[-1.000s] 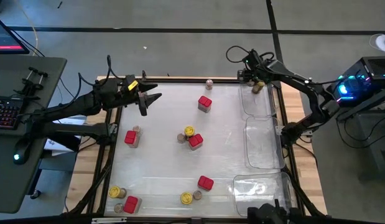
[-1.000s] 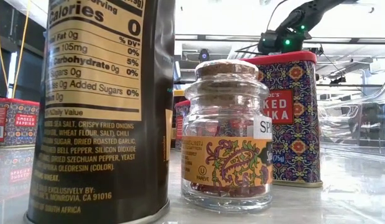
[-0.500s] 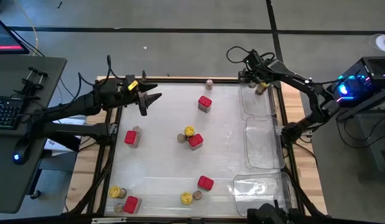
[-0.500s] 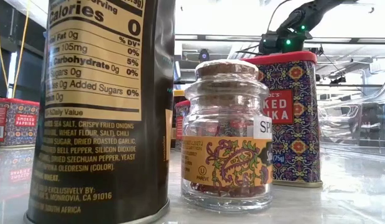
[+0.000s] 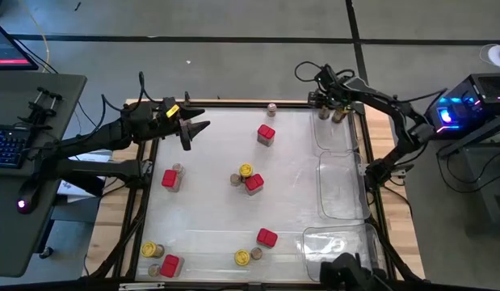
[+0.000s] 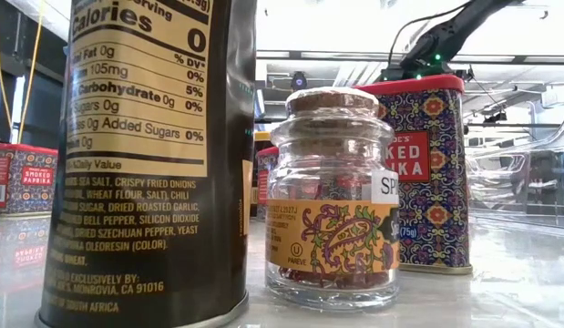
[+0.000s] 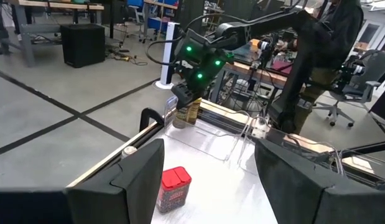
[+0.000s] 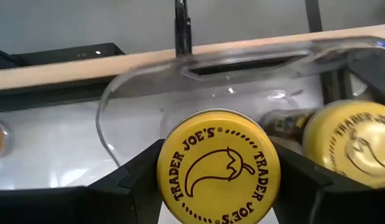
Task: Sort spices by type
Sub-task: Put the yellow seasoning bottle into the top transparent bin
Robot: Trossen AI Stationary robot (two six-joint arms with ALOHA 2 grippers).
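The spices stand scattered on the white table: red tins (image 5: 266,133), jars with yellow lids (image 5: 245,170) and small brown-topped jars (image 5: 271,107), all on their bases. My right gripper (image 5: 330,111) hangs over the far clear tray (image 5: 334,133), shut on a yellow-lidded jar (image 8: 218,167). A second yellow-lidded jar (image 8: 354,143) sits in that tray beside it. My left gripper (image 5: 203,128) stands open above the table's far left, touching nothing; a red tin (image 7: 173,186) lies ahead of it. My right gripper pinches the yellow-lidded jar between its two fingers (image 8: 133,180), one on each side at the lid's rim (image 8: 166,171). The fingers come from above, slanting steeply down. The jar stays upright, lid up, over the tray's far end (image 7: 186,113); whether its base touches the tray I cannot tell.
Two more clear trays (image 5: 340,190) (image 5: 334,250) line the table's right edge. Close to the low camera stand a tall dark jar (image 6: 145,155), a cork-topped glass jar (image 6: 341,200) and a red tin (image 6: 427,173). A wooden frame (image 5: 233,103) borders the table.
My right gripper has sunk a little toward the far tray with the yellow-lidded jar and has rolled slightly about its own line. The jar stays upright in the hold.
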